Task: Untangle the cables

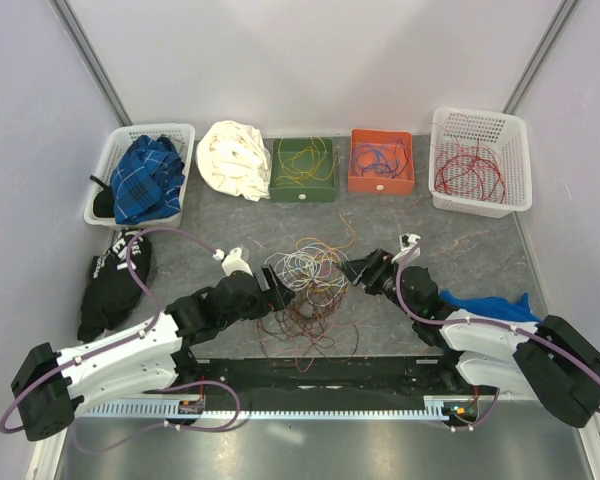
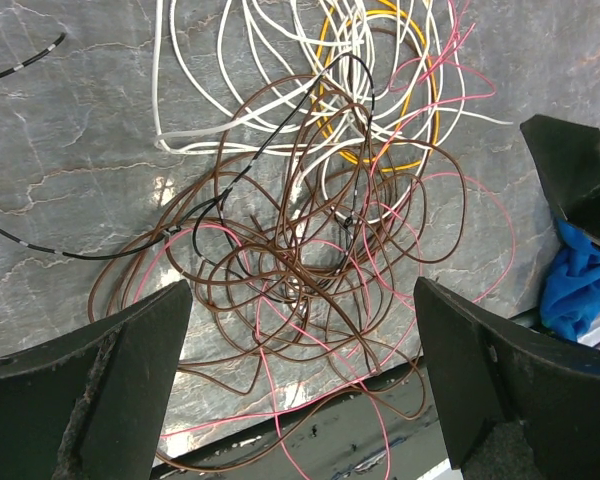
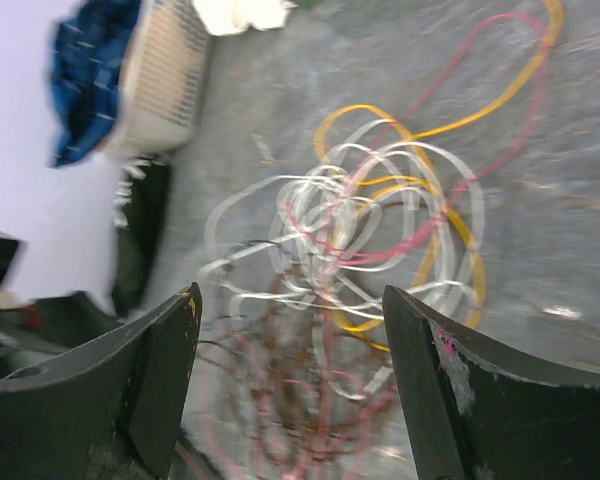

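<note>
One tangle of cables (image 1: 308,285) in the middle of the counter (image 1: 470,250), lying flat between the two arms. White, yellow, brown and pink loops knotted together, plus a single black strand (image 2: 205,215) threaded through. Brown and pink loops nearest the arms' bases, white and yellow farther back.

Two arms, left arm (image 1: 130,355) and right arm (image 1: 500,345), reaching inward from the near edge. Left jaws spread wide open and empty, hovering over the tangle's left side, brown loops showing between the fingers (image 2: 110,390). Right jaws open too, holding nothing, just beside the tangle's right edge; wrist view blurred.

Four containers along the back of the counter:
- Left basket (image 1: 155,129): one blue plaid cloth (image 1: 148,178).
- Green box (image 1: 303,192): yellow strands (image 1: 305,160).
- Orange box (image 1: 380,184): blue and red strands (image 1: 378,155).
- Right basket (image 1: 480,208): red strands (image 1: 468,172).

Three loose pieces of fabric — a crumpled white cloth (image 1: 235,158) between left basket and green box, a black garment (image 1: 115,280) beside the left arm, a blue cloth (image 1: 485,303) just beside the right arm.
</note>
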You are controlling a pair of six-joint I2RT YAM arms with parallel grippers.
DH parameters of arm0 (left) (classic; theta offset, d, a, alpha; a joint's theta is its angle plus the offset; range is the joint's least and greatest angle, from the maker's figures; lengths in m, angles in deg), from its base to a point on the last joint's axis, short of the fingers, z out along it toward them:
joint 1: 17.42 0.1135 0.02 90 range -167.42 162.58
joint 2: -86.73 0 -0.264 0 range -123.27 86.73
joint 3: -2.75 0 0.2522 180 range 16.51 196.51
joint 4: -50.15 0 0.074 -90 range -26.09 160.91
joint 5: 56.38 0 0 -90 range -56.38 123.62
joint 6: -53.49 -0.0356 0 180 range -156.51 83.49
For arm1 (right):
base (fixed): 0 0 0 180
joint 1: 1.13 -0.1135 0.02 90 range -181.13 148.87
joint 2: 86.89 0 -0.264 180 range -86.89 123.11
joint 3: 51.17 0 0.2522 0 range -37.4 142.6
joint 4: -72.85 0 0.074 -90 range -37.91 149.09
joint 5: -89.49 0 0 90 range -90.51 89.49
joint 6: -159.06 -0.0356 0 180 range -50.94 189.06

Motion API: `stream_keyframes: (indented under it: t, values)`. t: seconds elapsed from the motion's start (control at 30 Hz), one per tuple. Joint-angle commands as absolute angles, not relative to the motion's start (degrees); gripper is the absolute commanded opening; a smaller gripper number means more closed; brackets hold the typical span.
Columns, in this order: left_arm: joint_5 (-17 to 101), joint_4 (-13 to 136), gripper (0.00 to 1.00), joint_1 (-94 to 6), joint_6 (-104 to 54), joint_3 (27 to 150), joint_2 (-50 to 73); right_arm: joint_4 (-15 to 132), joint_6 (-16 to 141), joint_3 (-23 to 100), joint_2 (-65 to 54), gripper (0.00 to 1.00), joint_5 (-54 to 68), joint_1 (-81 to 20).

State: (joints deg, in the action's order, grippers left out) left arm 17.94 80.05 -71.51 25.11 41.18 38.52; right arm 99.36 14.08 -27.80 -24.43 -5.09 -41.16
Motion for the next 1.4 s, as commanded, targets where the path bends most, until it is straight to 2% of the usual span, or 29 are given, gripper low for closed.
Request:
stream_keyframes:
  t: [0.0, 0.2, 0.47, 0.73, 0.93, 1.17, 1.37]
  values:
    - [18.2, 78.0, 1.0, -71.6, 28.3, 40.3, 39.4, 114.4, 4.5, -28.2, -19.1, 0.81, -1.7, -41.6]
    - [17.9, 78.1, 1.0, -71.6, 28.7, 39.6, 40.8, 122.4, -0.8, -27.0, -10.4, 0.8, -0.6, -41.8]
    - [16.3, 78.2, 1.0, -71.6, 29.4, 38.2, 42.3, 115.7, 1.8, -25.8, -12.1, 0.81, -4.4, -43.9]
    - [16.5, 78.2, 1.0, -71.6, 28.8, 38.1, 41.8, 115.8, 1.1, -22.8, -5.1, 0.81, -3.5, -44.2]
    - [16.0, 78.2, 1.0, -71.6, 28.5, 37.8, 42.4, 113.1, 2.1, -21.8, -4.0, 0.81, -3.8, -44.7]
    - [15.7, 77.8, 1.0, -71.5, 28.2, 38.0, 41.3, 113.7, 4.0, -21.8, -1.4, 0.82, -8.3, -44.7]
    - [15.8, 78.1, 1.0, -71.6, 27.9, 37.6, 42.3, 123.8, 3.9, -19.4, 4.9, 0.73, -10.6, -44.7]
